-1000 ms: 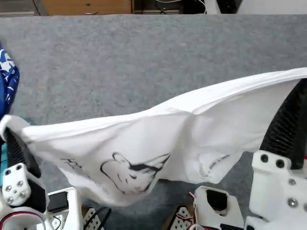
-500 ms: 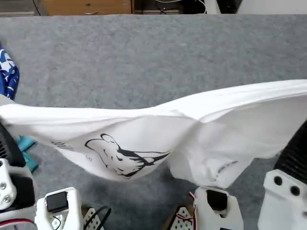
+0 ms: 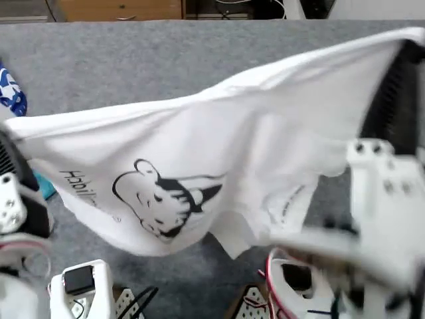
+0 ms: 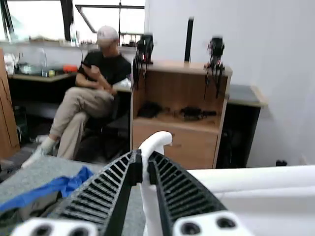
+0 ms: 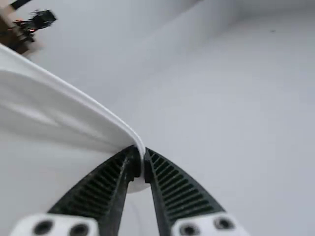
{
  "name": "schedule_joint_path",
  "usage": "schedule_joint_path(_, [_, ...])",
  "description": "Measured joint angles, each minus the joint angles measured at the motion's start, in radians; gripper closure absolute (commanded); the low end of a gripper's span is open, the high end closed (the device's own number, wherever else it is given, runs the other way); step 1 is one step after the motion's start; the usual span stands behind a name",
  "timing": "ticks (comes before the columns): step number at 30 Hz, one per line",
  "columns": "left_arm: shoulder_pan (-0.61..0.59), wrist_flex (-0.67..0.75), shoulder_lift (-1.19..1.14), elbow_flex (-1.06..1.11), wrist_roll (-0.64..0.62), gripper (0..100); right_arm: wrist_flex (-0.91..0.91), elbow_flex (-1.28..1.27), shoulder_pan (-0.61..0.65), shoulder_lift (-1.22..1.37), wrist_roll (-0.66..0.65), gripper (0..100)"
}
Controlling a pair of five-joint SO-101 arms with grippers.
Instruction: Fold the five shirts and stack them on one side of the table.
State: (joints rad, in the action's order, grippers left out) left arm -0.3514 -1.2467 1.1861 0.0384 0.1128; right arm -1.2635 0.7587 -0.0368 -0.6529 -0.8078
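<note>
Left gripper (image 4: 143,157): black ribbed fingers (image 4: 106,189) pinched tight on a rolled edge of the white shirt (image 3: 219,146), cloth bulging out past the tips. Right gripper (image 5: 141,154): same ribbed fingers, clamped on a thin hem of the same shirt. Shirt hangs stretched between the two arms above the table (image 3: 166,60), one end up high by the right arm (image 3: 388,173), the other lower by the left arm (image 3: 14,199), lower edge drooping in loose folds towards the near side. Table is covered in grey, felt-like matting, flat and speckled. Shirt fabric is soft, thin and matte white, with a black line-drawn cartoon print (image 3: 163,199) and a line of small black lettering beside it. Room behind: plain white wall (image 4: 246,44), light wooden cabinet (image 4: 177,132) with an open shelf, bright windows further back. Wooden drawer front (image 3: 119,8) shows past the table's far edge. Blue shirt (image 3: 9,90), patterned with white, lies bunched at the table's left edge, well apart from the white one. Part of a teal shirt on the mat just beside the left arm.
</note>
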Motion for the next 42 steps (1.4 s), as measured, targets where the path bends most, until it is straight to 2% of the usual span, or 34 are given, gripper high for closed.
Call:
schedule_joint_path(2, [0.0,0.043,0.0,0.083,0.0,98,0.0,-0.098,0.032,0.002,0.0,99.2])
schedule_joint_path(6, [0.0,0.221,-0.002,0.321,0.0,98,0.034,-0.338,0.106,0.025,0.0,99.2])
schedule_joint_path(10, [0.008,0.497,-0.015,0.637,0.009,98,0.15,-0.601,0.144,0.098,0.0,99.3])
schedule_joint_path(13, [0.058,0.743,-0.035,0.904,0.081,98,0.272,-0.763,0.152,0.187,0.026,99.3])
schedule_joint_path(16, [0.11,0.971,-0.091,1.126,0.144,98,0.393,-0.825,0.152,0.31,0.071,99.3])
schedule_joint_path(18, [0.133,1.097,-0.158,1.192,0.16,98,0.457,-0.824,0.152,0.396,0.106,99.3])
schedule_joint_path(21, [0.147,1.218,-0.285,1.181,0.161,98,0.525,-0.796,0.15,0.52,0.146,99.3])
schedule_joint_path(24, [0.153,1.257,-0.451,1.103,0.161,98,0.565,-0.718,0.15,0.615,0.158,99.3])
schedule_joint_path(33, [0.158,1.263,-1.04,0.628,0.048,98,0.591,-0.48,0.11,0.729,0.161,99.3])
schedule_joint_path(42, [0.17,1.261,-1.482,0.239,0.018,98,0.723,-0.374,0.012,0.922,0.163,99.3])
